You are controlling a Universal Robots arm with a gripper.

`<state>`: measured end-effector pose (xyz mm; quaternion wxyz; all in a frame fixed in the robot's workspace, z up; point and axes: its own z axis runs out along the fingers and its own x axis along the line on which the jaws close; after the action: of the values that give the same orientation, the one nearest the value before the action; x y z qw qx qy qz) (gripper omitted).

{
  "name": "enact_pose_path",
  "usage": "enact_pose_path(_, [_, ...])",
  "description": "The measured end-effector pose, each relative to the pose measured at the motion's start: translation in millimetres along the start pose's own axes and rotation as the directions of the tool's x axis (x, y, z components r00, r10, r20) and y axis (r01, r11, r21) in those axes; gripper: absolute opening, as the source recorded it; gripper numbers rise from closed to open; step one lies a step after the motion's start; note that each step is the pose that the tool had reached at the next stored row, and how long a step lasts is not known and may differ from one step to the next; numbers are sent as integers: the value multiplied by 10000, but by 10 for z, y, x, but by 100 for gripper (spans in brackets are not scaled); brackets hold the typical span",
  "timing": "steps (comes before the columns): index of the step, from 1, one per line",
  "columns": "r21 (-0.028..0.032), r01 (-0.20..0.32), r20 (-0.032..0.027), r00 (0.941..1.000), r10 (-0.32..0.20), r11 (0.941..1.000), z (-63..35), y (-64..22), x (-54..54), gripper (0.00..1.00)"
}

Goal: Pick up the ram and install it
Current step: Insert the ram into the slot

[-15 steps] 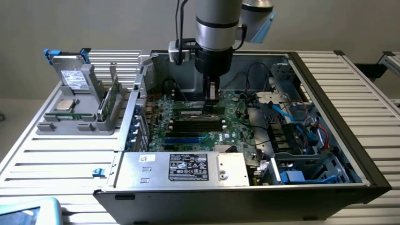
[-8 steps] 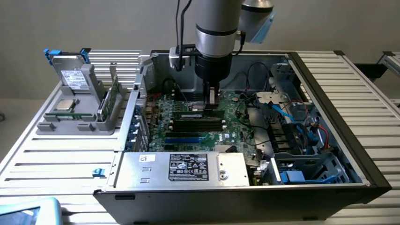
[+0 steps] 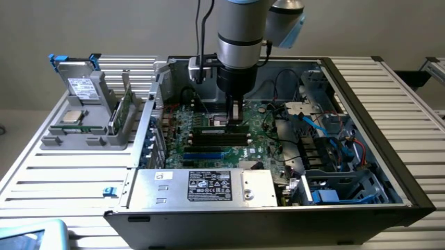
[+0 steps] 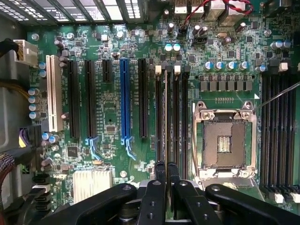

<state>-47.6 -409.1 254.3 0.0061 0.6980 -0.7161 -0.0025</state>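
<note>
The ram (image 3: 219, 130), a slim green stick with dark chips, is held upright by my gripper just above the black memory slots on the motherboard (image 3: 208, 151) inside the open computer case. In the wrist view the ram (image 4: 165, 117) appears edge-on as a thin pale line over the slots beside the empty processor socket (image 4: 225, 143). My gripper (image 3: 236, 122) hangs straight down over the ram's end at the exterior view's right. Its black fingers (image 4: 161, 176) are closed on the ram near that end.
A grey stand (image 3: 87, 138) outside the case at the exterior view's left holds a silver processor chip (image 3: 72, 116), a taller green card (image 3: 122, 112) and a drive (image 3: 82, 86). The power supply (image 3: 208, 187) fills the case's near side. Cables (image 3: 326, 130) crowd the exterior view's right.
</note>
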Motion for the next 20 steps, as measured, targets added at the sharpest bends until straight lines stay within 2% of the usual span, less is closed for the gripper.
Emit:
enact_pose_path(16, [-6,28,-2,10000,-28,10000,28,-6,0,13])
enact_pose_path(18, [-62,29,-2,10000,-29,10000,28,-8,0,13])
enact_pose_path(20, [-173,29,-4,10000,-29,9998,29,-10,-1,13])
